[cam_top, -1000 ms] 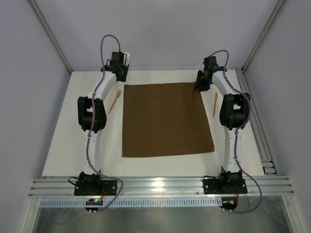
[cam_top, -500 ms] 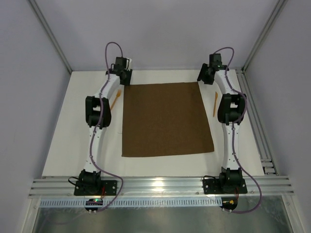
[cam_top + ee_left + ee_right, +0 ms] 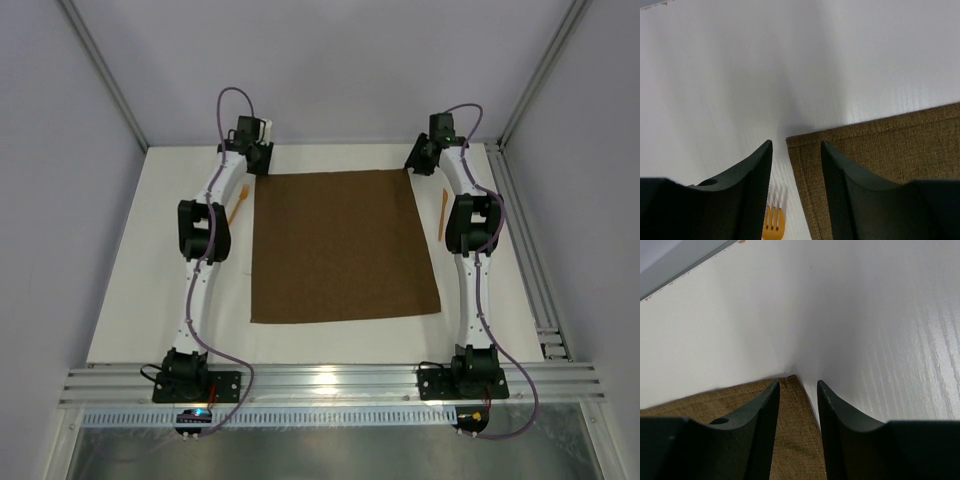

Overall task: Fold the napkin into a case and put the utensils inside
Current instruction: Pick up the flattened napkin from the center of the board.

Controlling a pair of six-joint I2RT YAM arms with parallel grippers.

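Note:
The dark brown napkin (image 3: 340,245) lies flat and unfolded in the middle of the white table. My left gripper (image 3: 260,163) is at its far left corner. In the left wrist view the left gripper (image 3: 796,145) is open, and the napkin (image 3: 890,145) corner lies on the table between the fingers. My right gripper (image 3: 413,162) is at the far right corner. The right gripper (image 3: 798,384) is open too, astride the napkin (image 3: 795,440) corner. An orange fork (image 3: 238,207) lies left of the cloth, its tines (image 3: 773,227) showing. The other orange utensil (image 3: 441,215) lies to the right.
The white table top (image 3: 150,300) ends in a metal rail (image 3: 330,380) at the near edge and a grooved rail (image 3: 530,260) on the right. Grey walls close in the back and both sides.
Both arms have stretched farther out, and the grippers have settled over the napkin's far corners. The napkin and both utensils have not moved.

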